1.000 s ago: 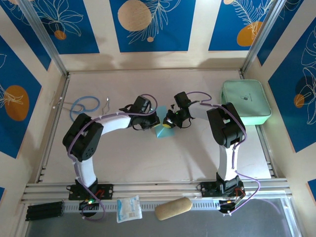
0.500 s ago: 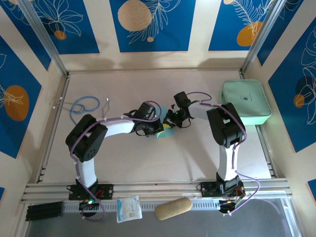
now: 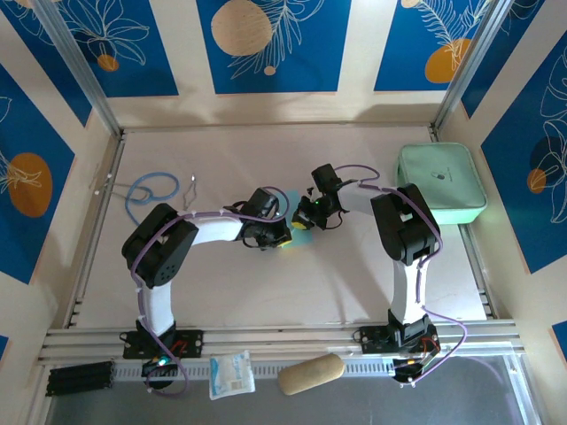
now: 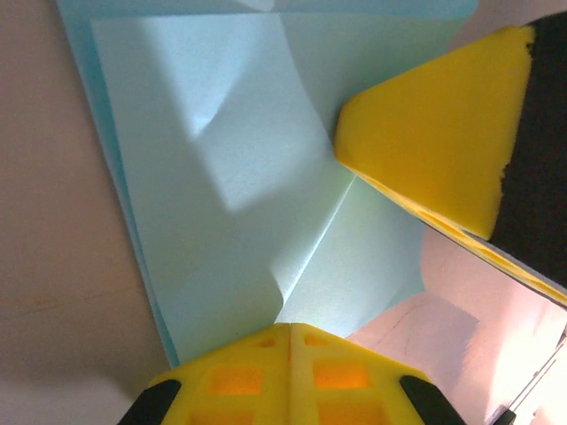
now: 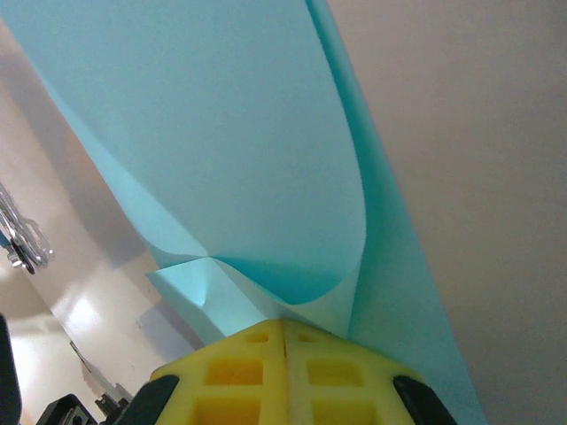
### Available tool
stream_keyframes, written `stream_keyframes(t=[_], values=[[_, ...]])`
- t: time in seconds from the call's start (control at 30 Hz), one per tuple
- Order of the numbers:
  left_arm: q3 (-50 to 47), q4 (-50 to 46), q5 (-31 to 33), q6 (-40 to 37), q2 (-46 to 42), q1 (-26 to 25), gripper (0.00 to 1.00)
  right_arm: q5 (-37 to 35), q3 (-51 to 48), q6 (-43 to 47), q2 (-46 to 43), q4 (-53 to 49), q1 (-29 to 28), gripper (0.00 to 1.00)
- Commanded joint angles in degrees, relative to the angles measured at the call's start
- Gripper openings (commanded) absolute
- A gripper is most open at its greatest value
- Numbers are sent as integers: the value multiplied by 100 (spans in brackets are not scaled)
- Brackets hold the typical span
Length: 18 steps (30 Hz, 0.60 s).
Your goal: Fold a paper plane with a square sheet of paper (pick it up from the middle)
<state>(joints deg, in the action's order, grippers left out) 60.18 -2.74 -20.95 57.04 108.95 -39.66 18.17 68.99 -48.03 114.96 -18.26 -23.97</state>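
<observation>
Two of a kind: the white left robot arm point(image 3: 213, 229) and the white right robot arm point(image 3: 407, 292). The rest come singly: one thin light-blue sheet of paper point(image 4: 248, 159) (creased and partly folded), one mint-green rounded zip case point(image 3: 440, 184), one white snack packet point(image 3: 231, 374), one tan oblong roll point(image 3: 310, 374), one blue looped cord point(image 3: 149, 189), one black ridged block point(image 3: 80, 378).

My overhead camera sits high behind the arm bases and looks down over the whole table point(image 3: 266, 283) from far off. The left wrist camera looks along the left gripper point(image 4: 290, 341), almost against the light-blue paper point(image 4: 230, 159). The right wrist camera peers past the right gripper point(image 5: 285, 332), equally close. All three views share that paper at the table's middle.
</observation>
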Motion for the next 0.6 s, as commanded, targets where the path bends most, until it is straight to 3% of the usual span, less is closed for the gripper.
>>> stream_keyframes(t=[0.0, 0.57], values=[[-128, -106, 69, -72, 82, -23, 6, -733, -170, -4, 361, -744, 85, 2], [-1147, 156, -66, -321, -430, 21, 5, -796, -139, 101, 422, -872, 92, 2]])
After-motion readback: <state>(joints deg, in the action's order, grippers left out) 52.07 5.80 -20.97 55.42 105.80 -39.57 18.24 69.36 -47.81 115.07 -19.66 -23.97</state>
